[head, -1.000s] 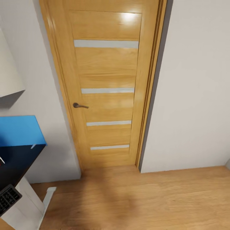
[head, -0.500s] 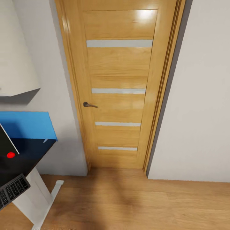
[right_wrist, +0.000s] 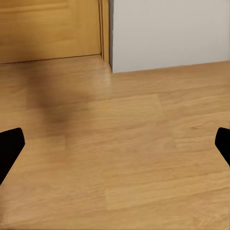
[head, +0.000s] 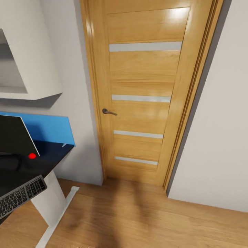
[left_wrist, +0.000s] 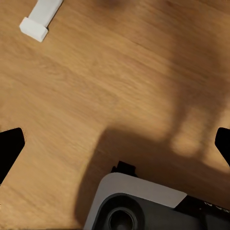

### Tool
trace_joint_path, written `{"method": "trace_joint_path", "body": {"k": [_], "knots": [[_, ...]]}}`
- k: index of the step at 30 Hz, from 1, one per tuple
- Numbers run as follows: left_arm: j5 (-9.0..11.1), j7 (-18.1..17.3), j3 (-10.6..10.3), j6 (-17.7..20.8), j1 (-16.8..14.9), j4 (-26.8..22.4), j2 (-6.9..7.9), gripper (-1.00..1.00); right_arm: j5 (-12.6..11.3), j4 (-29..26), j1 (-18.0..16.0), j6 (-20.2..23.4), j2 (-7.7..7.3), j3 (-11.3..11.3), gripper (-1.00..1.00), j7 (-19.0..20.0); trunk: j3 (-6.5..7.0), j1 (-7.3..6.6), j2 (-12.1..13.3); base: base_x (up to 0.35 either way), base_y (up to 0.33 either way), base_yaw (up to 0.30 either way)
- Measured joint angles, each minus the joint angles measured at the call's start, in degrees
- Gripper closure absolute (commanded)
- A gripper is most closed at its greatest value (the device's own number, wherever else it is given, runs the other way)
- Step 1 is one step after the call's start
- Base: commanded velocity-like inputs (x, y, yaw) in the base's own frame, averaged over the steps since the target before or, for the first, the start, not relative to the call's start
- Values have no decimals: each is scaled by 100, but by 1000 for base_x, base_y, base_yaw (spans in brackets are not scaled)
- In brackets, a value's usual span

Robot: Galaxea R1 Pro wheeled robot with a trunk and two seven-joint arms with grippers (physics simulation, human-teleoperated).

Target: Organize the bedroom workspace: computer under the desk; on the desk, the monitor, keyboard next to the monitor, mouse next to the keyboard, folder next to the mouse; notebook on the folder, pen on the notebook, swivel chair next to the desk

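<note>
A: Our left hand (left_wrist: 115,143) is spread wide; in its wrist view we see just the two black fingertips (left_wrist: 9,146) at opposite edges, with nothing between them but the wooden floor (left_wrist: 86,86). Below it sits a grey and black part of our own base (left_wrist: 139,206), and a white foot of the desk frame (left_wrist: 40,17) lies on the boards further off.

B: Our right hand (right_wrist: 115,143) is the same: black fingertips (right_wrist: 9,148) far apart, empty, hanging over the floor near the foot of the door (right_wrist: 48,28) and the pale wall (right_wrist: 167,33).

A: From the head we face the tall honey-coloured door (head: 144,93) with four frosted strips and a dark lever handle (head: 109,111). It is closed.

B: The desk (head: 51,159) shows at the left, only its glossy black corner, on a white leg (head: 51,203). The monitor (head: 13,137) stands on it, its lower corner with the red dot (head: 32,155) in sight.

A: The keyboard (head: 20,195) lies on the desk in front of the monitor, at the near edge, angled, partly cut off by the frame.

B: Behind the monitor a bright blue flat panel (head: 51,127) stands along the back of the desk against the wall; we cannot tell whether it is the folder.

A: Above, a white wall shelf (head: 31,62) hangs over the desk
</note>
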Motion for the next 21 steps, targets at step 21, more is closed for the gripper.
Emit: {"method": "trace_joint_path", "body": {"k": [21], "knots": [[-3,0,0,0,-1,0,0,-100,-11,0,0,2,6,-7,-100,-8,40,0,1,-1,-2,286]]}}
